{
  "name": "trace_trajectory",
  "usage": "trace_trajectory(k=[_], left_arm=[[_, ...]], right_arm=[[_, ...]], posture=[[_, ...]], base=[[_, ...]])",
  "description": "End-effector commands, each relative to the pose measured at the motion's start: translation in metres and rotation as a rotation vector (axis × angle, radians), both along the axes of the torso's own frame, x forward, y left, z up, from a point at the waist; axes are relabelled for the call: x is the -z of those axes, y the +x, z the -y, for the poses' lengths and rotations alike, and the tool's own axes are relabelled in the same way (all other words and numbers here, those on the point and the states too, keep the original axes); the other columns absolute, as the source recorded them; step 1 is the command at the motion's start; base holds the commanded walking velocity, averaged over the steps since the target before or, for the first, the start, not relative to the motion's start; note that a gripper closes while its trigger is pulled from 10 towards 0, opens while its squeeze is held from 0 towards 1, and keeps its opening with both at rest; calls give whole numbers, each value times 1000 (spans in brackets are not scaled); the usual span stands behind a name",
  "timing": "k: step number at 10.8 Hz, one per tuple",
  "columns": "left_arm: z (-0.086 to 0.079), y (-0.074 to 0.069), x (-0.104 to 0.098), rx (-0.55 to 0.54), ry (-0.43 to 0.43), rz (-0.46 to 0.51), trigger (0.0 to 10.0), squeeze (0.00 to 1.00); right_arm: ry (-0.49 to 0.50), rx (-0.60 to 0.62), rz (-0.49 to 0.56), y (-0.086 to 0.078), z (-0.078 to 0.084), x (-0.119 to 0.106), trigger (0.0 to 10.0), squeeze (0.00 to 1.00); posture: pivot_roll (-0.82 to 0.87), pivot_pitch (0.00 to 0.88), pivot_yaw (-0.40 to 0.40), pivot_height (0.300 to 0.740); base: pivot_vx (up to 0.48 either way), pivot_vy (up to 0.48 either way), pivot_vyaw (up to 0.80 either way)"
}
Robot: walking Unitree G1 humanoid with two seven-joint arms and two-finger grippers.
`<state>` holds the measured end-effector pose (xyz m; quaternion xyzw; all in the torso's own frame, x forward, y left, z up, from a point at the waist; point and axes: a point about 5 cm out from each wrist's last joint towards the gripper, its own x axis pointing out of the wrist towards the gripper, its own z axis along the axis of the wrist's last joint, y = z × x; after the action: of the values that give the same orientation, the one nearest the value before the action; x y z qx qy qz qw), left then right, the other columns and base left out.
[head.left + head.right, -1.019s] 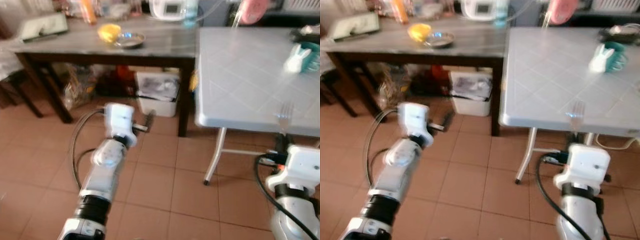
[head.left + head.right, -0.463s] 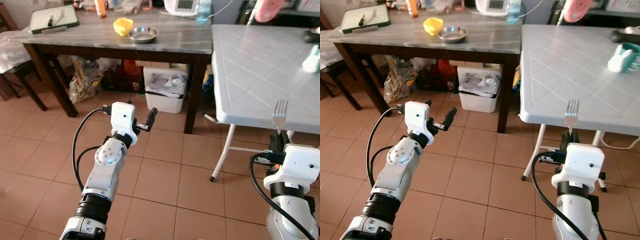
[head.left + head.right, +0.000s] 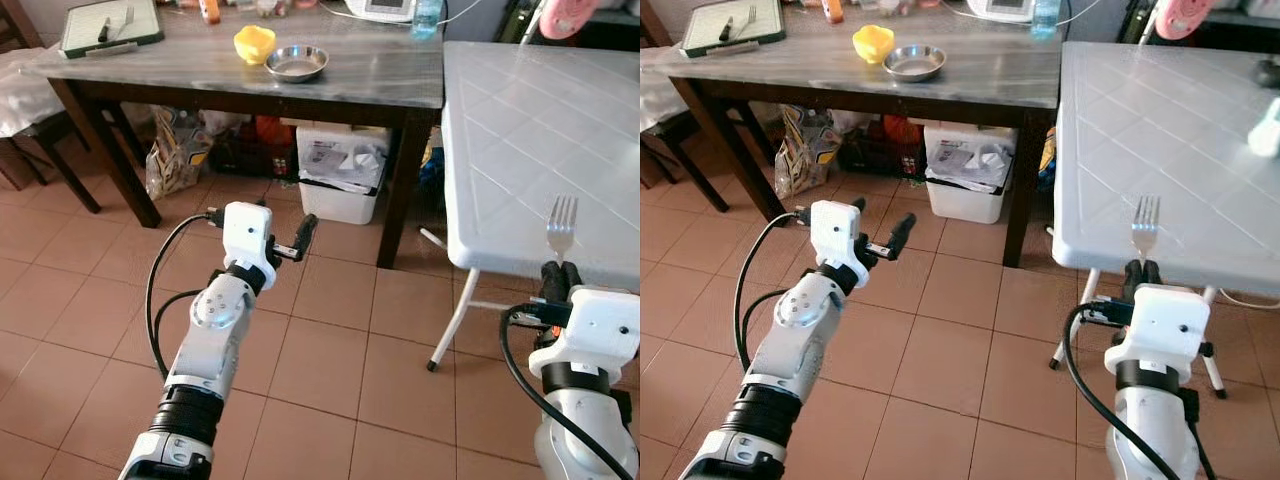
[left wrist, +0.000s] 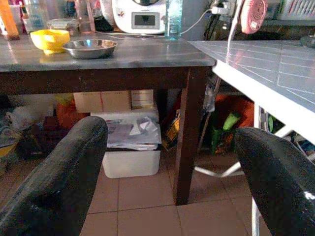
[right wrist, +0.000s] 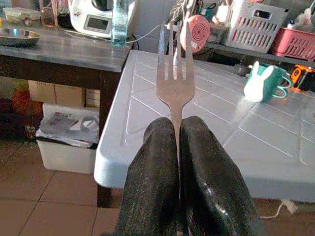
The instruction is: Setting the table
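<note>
My right gripper is shut on a silver fork that stands upright, tines up, just before the near edge of the white plastic table. In the right wrist view the fork rises from between the two closed black fingers. My left gripper is open and holds nothing, hovering over the tiled floor in front of the dark wooden table. On that table sit a yellow bowl and a steel bowl. The left wrist view looks between its spread fingers at the table leg.
A white bin and bags sit under the dark table. A green-rimmed tray with cutlery lies at its far left corner. A teal and white bunny mug stands on the white table. A dark chair is at left.
The camera has shifted, so the tables sit further right and higher in the picture, and the blur is gone. Both grippers keep their poses; the fork stays held upright.
</note>
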<state>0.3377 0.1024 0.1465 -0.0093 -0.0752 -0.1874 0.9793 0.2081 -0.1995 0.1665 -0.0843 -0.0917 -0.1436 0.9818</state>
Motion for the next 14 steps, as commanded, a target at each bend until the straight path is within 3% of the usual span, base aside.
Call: trace_trajectory(k=[1, 14], left_arm=[[-2, 0, 1, 4, 8, -5, 10000, 0], [3, -1, 5, 18, 7, -24, 10000, 0]], right_arm=[[-6, -9, 7, 0, -1, -1, 10000, 0], [-16, -6, 12, -1, -1, -2, 10000, 0]], posture=[[-16, 92, 31, 740], [-26, 95, 35, 740]], base=[[300, 0, 0], [289, 0, 0]])
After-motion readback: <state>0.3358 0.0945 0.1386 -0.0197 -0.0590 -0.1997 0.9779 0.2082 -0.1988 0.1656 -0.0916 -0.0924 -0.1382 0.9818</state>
